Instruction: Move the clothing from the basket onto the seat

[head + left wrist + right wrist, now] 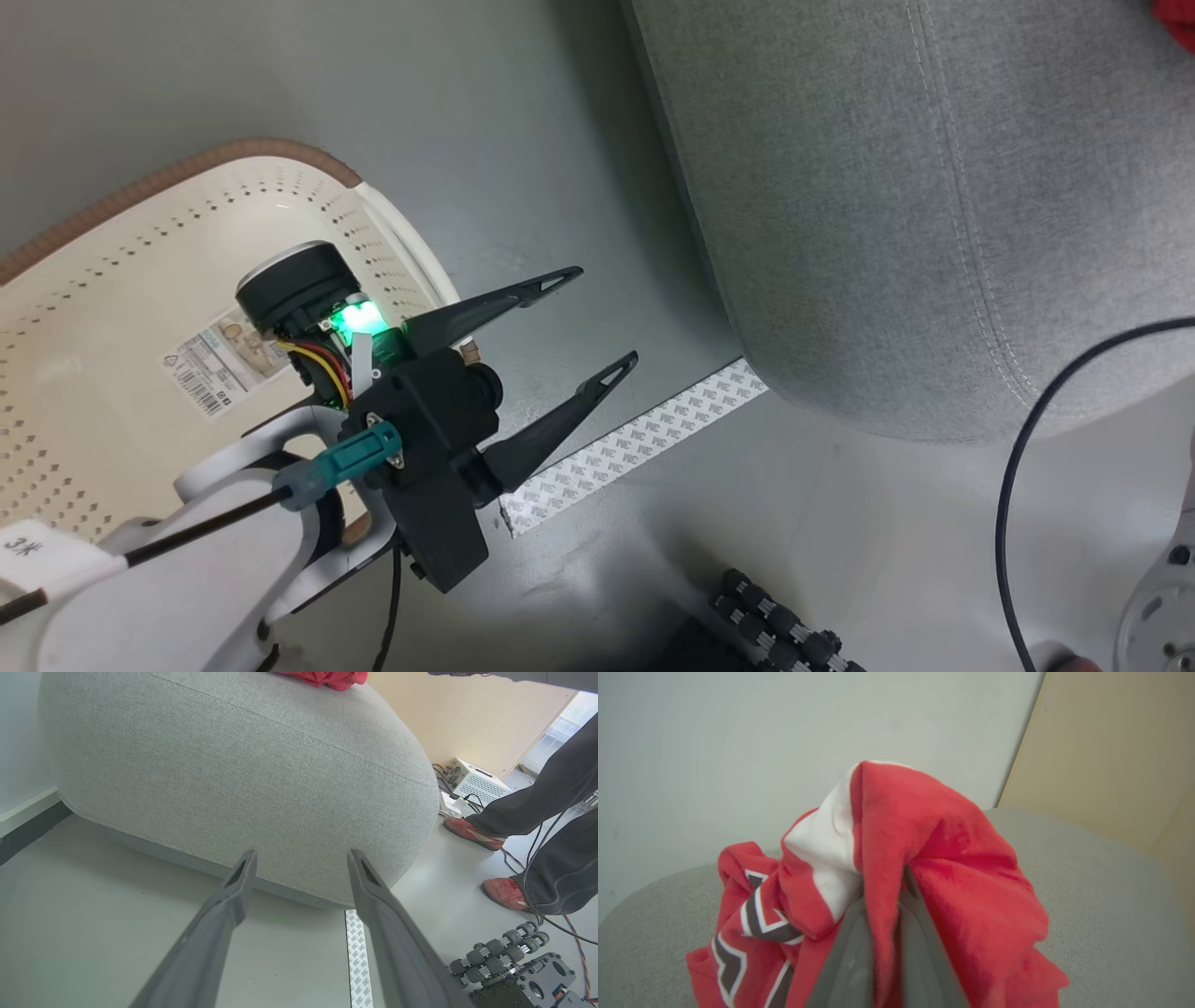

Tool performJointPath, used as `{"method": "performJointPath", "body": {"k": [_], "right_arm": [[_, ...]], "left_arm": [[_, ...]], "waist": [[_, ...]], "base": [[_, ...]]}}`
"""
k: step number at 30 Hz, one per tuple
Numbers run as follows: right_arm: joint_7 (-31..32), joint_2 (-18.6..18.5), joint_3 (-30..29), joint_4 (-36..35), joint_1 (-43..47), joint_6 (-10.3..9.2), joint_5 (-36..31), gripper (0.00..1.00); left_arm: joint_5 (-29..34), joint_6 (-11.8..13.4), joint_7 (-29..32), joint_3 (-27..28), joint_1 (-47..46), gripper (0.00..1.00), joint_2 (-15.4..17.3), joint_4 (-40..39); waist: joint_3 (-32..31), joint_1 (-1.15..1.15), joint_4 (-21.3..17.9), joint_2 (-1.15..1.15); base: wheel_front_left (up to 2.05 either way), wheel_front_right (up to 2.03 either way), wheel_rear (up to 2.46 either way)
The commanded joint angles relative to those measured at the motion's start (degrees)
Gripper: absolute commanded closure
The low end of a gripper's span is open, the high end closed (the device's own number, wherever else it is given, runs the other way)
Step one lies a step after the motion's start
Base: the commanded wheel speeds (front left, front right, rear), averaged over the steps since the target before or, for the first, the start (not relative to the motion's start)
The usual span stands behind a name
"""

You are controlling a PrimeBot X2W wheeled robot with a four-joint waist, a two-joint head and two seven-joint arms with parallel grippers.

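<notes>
Clothing (934, 858) pinched in right jaws on seat (1101, 896); head view adds basket (103, 280).

The left arm (215, 551) hides part of the basket (112, 271), its label (219, 362) is too small to read, and clothing (962, 858) covers the tips of the right gripper (882, 893).

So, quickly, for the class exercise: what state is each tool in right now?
Left tool: open, holding nothing.
Right tool: shut on the clothing.

Grey floor (93, 933) with a tape strip (635, 443), pale wall (738, 742) meeting beige wall (1111, 742)
</notes>
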Motion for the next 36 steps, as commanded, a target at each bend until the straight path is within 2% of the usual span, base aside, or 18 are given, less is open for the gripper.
{"method": "performJointPath", "body": {"k": [1,2,3,4,6,7,8,13,17,21,25,30,33,36], "right_arm": [[0.0,-0.7,0.1,0.7,-1.1,0.02,-1.5,1.0],[0.0,-0.8,0.1,0.8,-1.2,0.02,-2.1,1.0],[0.0,-0.5,0.0,0.8,-1.1,0.02,-2.7,0.95],[0.0,-0.2,-0.2,0.6,-0.8,0.02,-3.5,0.8],[0.0,0.1,-0.6,0.2,0.4,0.02,-4.5,0.38],[0.0,0.1,-0.6,0.2,0.4,0.02,-4.5,0.38],[0.0,0.4,-0.8,-0.1,1.0,0.02,-4.7,0.0],[0.0,1.7,-1.2,-3.7,5.9,0.02,-7.3,0.0],[0.0,4.9,-0.2,-9.7,10.8,0.02,-8.3,0.0],[0.0,7.6,0.8,-16.8,17.1,0.02,-7.9,0.0],[0.0,8.8,4.8,-20.3,23.1,0.02,-7.9,0.0],[0.0,9.2,11.0,-18.8,28.2,0.01,-9.1,0.0],[0.0,8.7,13.1,-15.6,30.0,0.0,-11.0,0.0],[0.0,8.6,15.4,-12.7,31.6,0.0,-10.2,0.0]], "left_arm": [[-0.1,0.3,-0.8,0.1,-0.8,0.0,-0.3,0.1],[-0.2,0.4,-1.0,0.2,-0.8,0.0,-0.4,0.2],[-0.2,0.4,-1.3,0.3,-0.7,0.0,-0.4,0.4],[-0.2,0.6,-1.5,0.4,-0.4,0.0,-0.4,0.5],[-0.3,0.8,-2.1,0.2,0.2,0.0,-0.3,0.9],[-0.3,0.8,-2.1,0.2,0.2,0.0,-0.3,0.9],[-0.3,0.9,-2.5,0.2,0.5,0.0,-0.4,1.1],[-0.7,1.9,-4.4,0.6,1.8,0.0,-0.7,2.4],[-0.9,2.7,-6.2,1.2,2.7,0.0,-0.8,3.7],[-1.8,4.8,-8.8,2.3,4.6,0.0,-1.5,5.8],[-3.4,7.4,-11.4,4.0,7.0,0.0,-2.9,8.2],[-6.1,10.6,-16.1,6.6,10.3,0.0,-4.7,11.8],[-8.4,11.5,-19.2,8.0,12.5,0.0,-6.5,14.7],[-10.7,12.6,-21.7,9.6,14.6,0.0,-8.2,17.5]], "waist": [[-0.4,0.0,0.6,0.0],[-0.5,0.0,0.8,0.0],[-0.6,0.0,0.9,0.0],[-0.7,0.0,1.0,0.0],[-1.2,0.0,1.4,0.0],[-1.2,0.0,1.4,0.0],[-1.6,0.0,1.7,0.0],[-3.8,0.0,2.5,0.0],[-6.2,0.0,3.2,0.0],[-9.5,0.0,4.4,0.0],[-13.1,0.0,6.3,0.0],[-18.1,0.0,9.1,0.0],[-21.6,0.0,11.6,0.0],[-25.0,0.0,14.1,0.0]], "base": [[0.0,0.0,0.0],[0.0,0.0,0.0],[0.0,0.0,0.0],[0.0,0.0,0.0],[0.0,0.0,0.0],[0.0,0.0,0.0],[0.0,0.0,0.0],[0.0,0.0,0.0],[0.0,0.0,0.0],[0.0,0.0,0.0],[0.0,0.0,0.0],[0.0,0.0,0.0],[0.0,0.0,0.0],[0.0,0.0,0.0]]}}
